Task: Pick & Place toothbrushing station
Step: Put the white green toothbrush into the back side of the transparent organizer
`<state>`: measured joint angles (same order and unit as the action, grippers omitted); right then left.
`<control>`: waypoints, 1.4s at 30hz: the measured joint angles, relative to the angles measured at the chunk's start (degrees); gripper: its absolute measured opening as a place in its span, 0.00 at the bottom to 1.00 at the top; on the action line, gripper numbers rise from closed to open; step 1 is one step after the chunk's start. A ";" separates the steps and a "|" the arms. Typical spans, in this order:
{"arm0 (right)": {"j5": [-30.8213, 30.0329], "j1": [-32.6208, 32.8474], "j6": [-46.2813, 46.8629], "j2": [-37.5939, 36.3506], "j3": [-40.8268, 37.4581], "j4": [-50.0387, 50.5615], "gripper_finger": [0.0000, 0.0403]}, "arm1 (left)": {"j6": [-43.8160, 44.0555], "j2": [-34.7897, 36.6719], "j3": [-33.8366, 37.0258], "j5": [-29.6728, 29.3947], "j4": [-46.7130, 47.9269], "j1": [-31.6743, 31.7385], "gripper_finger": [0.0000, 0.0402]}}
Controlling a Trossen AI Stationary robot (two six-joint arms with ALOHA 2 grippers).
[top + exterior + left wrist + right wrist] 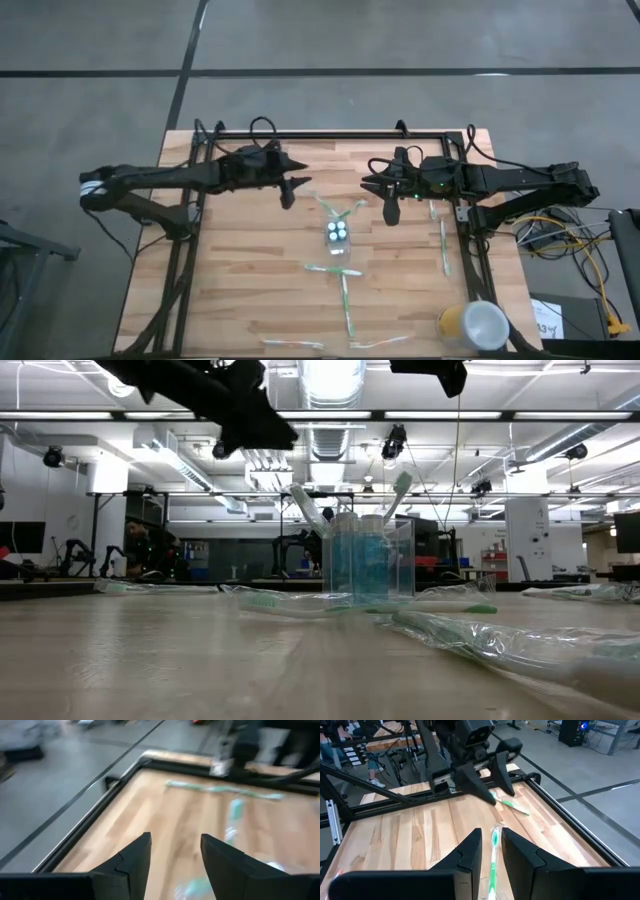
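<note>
Left gripper (292,190) hung above the back of the table (250,300) with its fingers spread and nothing between them, a little to the left of the cup (338,236). Right gripper (389,210) hovered just right of the cup, fingers drawn nearly together around a thin gap, empty as far as I could judge; in its wrist view a brush lay on the wood beyond them.

Between the arms stood the clear cup, upright, with four white-capped tubes (362,565) inside and two brushes (341,212) leaning out of it. That much looked done. Several wrapped brushes (347,305) lay loose on the table in front of the cup, another (443,245) well off to its right, and more along the front edge. Those seemed left to place. A yellow cup (472,326) sat at the front right corner.
</note>
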<state>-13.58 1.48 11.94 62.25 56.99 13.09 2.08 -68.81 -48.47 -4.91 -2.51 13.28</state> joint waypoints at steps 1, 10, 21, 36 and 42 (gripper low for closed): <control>-0.01 0.00 0.00 -0.01 0.00 0.00 0.17 | 0.96 1.01 0.00 -1.97 2.19 0.00 0.45; 0.00 0.00 0.00 0.00 0.00 0.00 0.17 | 22.12 7.84 -0.01 -13.24 22.95 1.21 0.45; -0.01 -0.01 0.00 -0.01 0.00 -0.01 0.17 | 46.71 10.05 -6.89 -17.93 53.59 4.94 0.45; -0.34 -0.02 0.00 0.01 0.00 0.11 0.17 | 55.37 8.96 -9.46 -12.87 74.21 11.63 0.45; -0.55 0.00 0.00 0.01 0.00 0.15 0.17 | 59.26 8.09 -9.46 -12.62 77.93 14.18 0.45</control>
<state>-14.13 1.48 11.94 62.26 56.99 13.23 61.34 -60.72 -57.93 -17.53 75.42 27.45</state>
